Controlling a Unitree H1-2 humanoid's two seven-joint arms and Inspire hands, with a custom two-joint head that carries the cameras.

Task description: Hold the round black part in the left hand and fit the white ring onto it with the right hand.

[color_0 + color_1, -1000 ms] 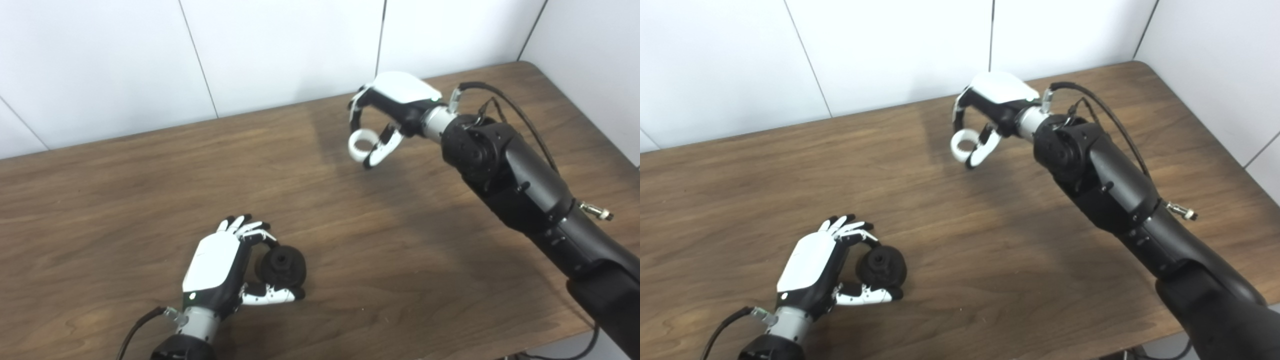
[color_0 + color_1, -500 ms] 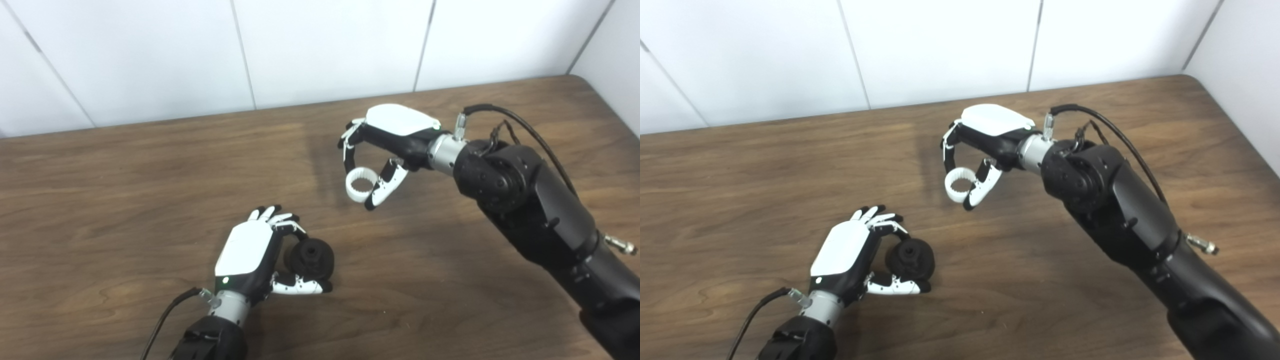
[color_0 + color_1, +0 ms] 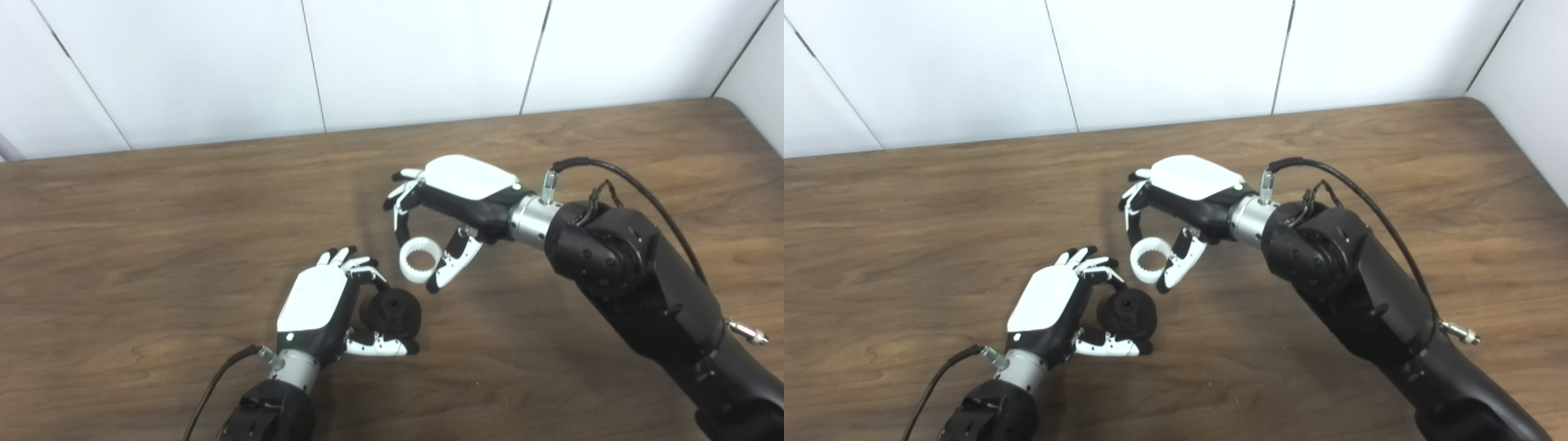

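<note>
White wall panels back a brown wooden desk (image 3: 153,245). Left robot hand (image 3: 324,306) grips the round black part (image 3: 392,312) low over the desk, hub facing up and right. Right robot hand (image 3: 441,208) pinches the toothed white ring (image 3: 420,260) just above and right, apparently not touching.

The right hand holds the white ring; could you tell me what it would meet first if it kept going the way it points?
Probably the round black part held in the left hand. The right hand points down-left with the white ring leading; depth is uncertain.
</note>
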